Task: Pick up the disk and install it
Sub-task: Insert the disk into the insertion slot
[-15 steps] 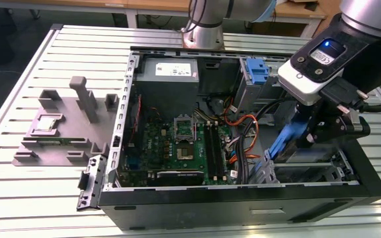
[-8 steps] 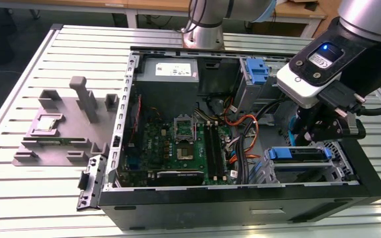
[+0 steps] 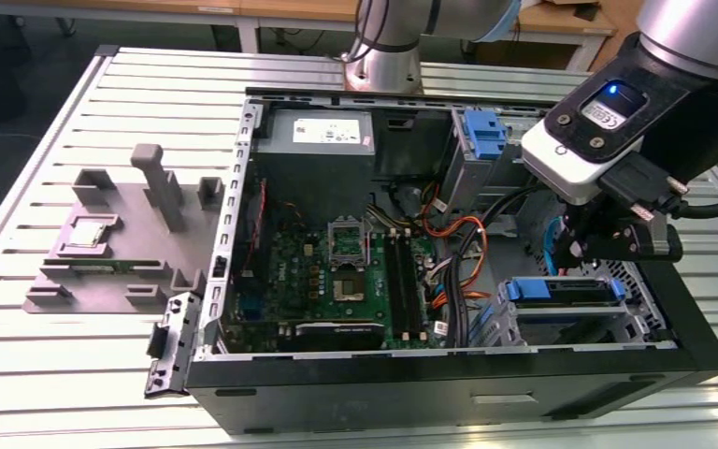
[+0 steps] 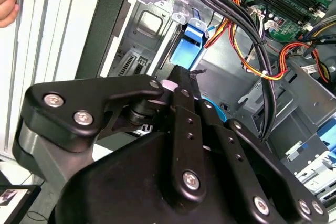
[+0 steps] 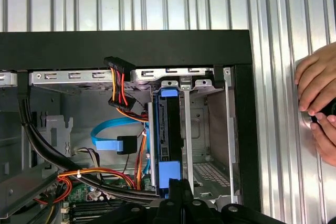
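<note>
Standing on edge in its bay (image 5: 210,145), the disk (image 5: 170,124) looks rigid, weighty and shock-sensitive (hold the blue caddy frame (image 5: 169,171)), with the gripper (image 5: 180,183) closed just beside it.

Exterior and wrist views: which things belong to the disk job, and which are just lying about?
Job: blue-framed flat disk; grey metal drive bay; black pincer.
Lying about: grey plastic fixture block; grey power supply box; person's hand.

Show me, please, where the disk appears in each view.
Exterior view: the disk in the drive bay on the exterior view's right, below the gripper.
First wrist view: on edge in the bay, beyond the gripper.
Second wrist view: its blue caddy end, past the gripper.
Shared landmark: the orange-and-yellow cables.
</note>
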Robot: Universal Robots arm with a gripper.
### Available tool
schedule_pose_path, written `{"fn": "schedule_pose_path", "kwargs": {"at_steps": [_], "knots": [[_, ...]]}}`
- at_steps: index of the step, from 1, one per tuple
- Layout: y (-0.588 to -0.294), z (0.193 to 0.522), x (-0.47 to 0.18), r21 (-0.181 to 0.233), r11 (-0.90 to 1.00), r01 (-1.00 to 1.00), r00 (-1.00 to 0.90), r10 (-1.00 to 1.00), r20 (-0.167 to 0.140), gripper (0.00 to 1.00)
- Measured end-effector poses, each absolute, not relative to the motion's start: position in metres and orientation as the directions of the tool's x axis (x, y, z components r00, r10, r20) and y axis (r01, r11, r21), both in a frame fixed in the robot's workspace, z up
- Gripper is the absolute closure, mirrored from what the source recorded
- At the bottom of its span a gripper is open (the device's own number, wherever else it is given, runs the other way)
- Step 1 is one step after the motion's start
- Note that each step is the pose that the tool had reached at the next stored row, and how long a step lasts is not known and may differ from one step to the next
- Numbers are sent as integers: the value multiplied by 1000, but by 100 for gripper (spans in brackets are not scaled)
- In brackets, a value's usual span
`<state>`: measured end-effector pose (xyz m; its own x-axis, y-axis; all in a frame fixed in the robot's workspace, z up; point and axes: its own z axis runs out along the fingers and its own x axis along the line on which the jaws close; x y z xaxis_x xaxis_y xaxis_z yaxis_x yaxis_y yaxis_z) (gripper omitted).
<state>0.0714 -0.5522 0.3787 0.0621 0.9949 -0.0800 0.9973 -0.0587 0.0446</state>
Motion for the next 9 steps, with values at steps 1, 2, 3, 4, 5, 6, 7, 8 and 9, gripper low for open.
{"fn": "schedule_pose_path", "kwargs": {"at_steps": [1,2,3,4,5,6,7,8,9], "knots": [[-552,379,71,45,-59,997,62,995,-80,90],[-552,379,71,45,-59,997,62,995,-80,90],[-552,379,71,45,-59,997,62,995,-80,90],[-552,379,71,45,-59,997,62,995,-80,90],[-552,379,71,45,-59,997,62,995,-80,90],[-552,379,71,45,-59,997,62,995,-80,90],[-552,379,71,45,-59,997,62,995,-80,90],[-552,378,71,45,-59,997,62,995,-80,90],[-552,378,71,45,-59,997,62,995,-80,90]]}}
